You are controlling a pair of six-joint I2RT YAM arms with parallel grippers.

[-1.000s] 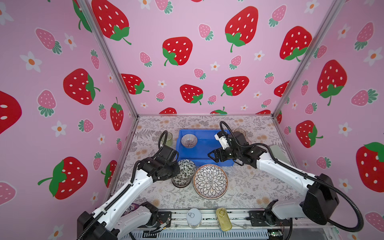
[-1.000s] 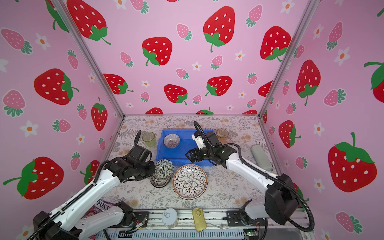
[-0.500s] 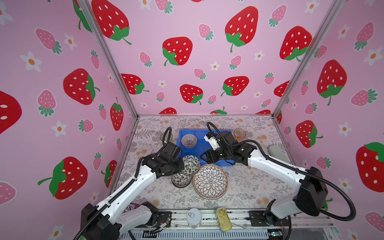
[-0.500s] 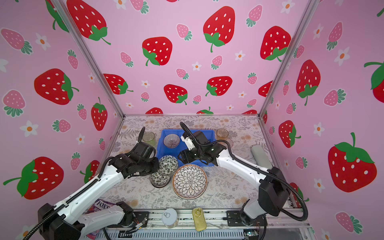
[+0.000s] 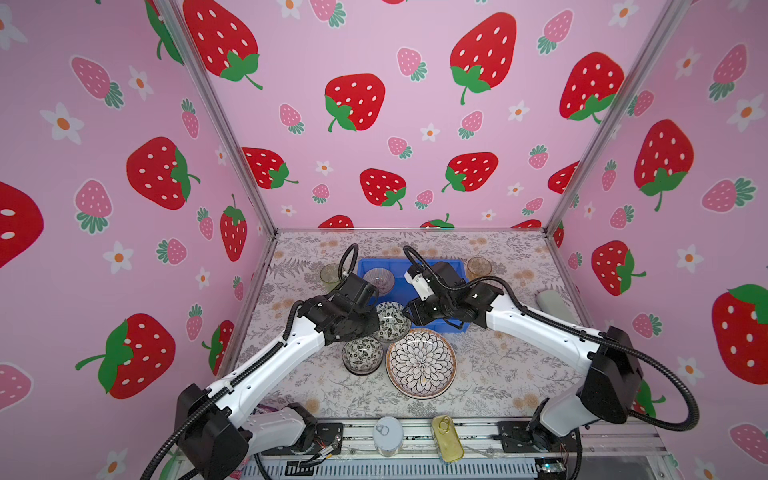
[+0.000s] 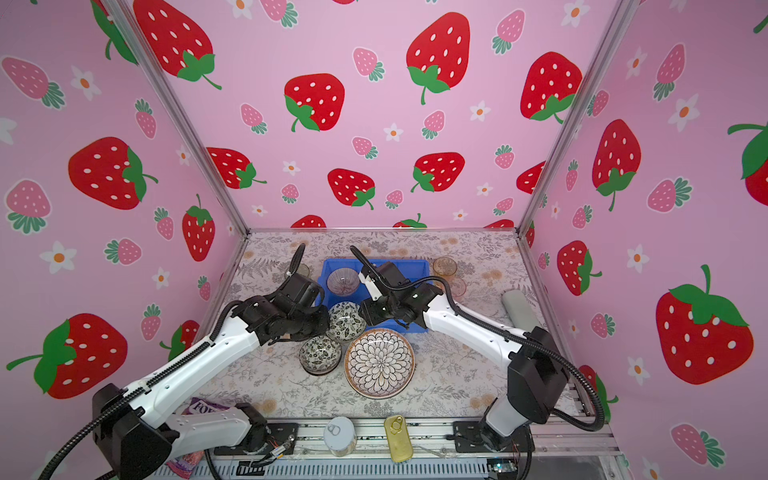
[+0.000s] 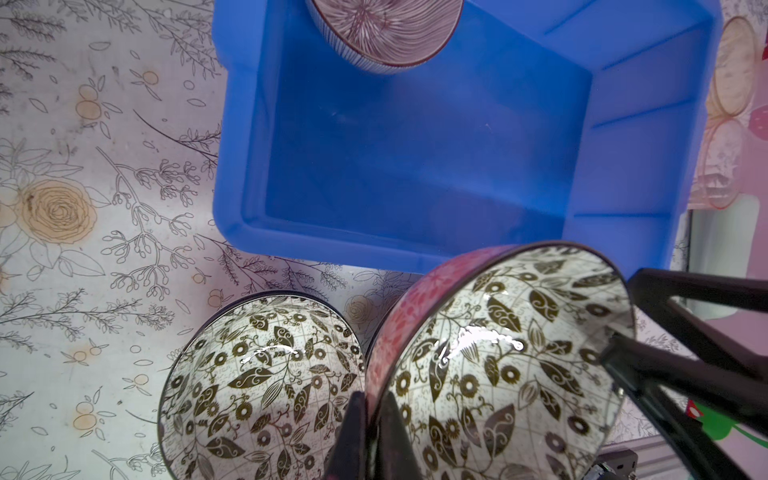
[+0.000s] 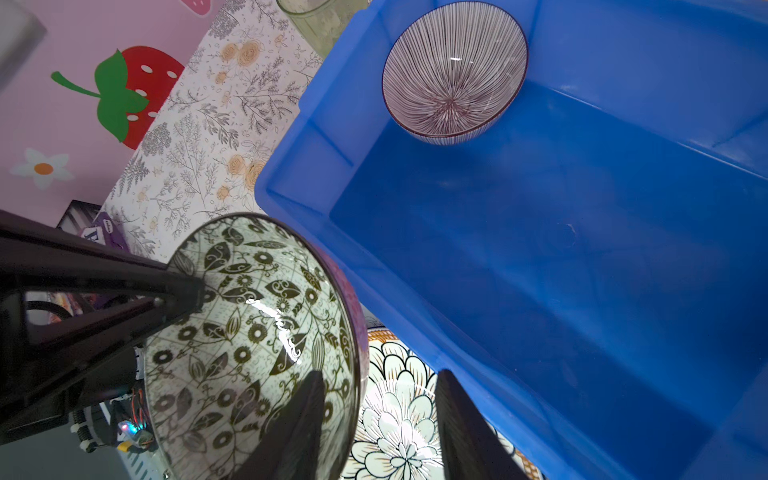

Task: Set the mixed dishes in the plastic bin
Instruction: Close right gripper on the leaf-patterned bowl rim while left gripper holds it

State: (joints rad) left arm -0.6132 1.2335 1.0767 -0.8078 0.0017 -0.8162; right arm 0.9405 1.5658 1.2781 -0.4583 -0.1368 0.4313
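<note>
— Grip first: what is pinched?
— The left gripper (image 7: 371,401) is clamped on the rim of the lifted floral bowl (image 7: 498,365), one finger inside, one outside. The bowl is glossy glazed ceramic: black leaves on white within, pink blossoms on the outer wall.
— And the other pincer?
— The right gripper (image 8: 380,376) straddles the opposite rim, jaws half spread; one finger is inside the bowl (the outer one stands clear). A second ago it hung over the bin with its jaws wider.
— Where is the bowl?
— Tilted, off the table, just before the plastic bin (image 8: 540,249), which is smooth, bright blue and rectangular. A purple-striped bowl (image 8: 453,75) sits in its corner. The second floral bowl (image 5: 362,353) and the round petal plate (image 5: 420,362) rest on the table.
</note>
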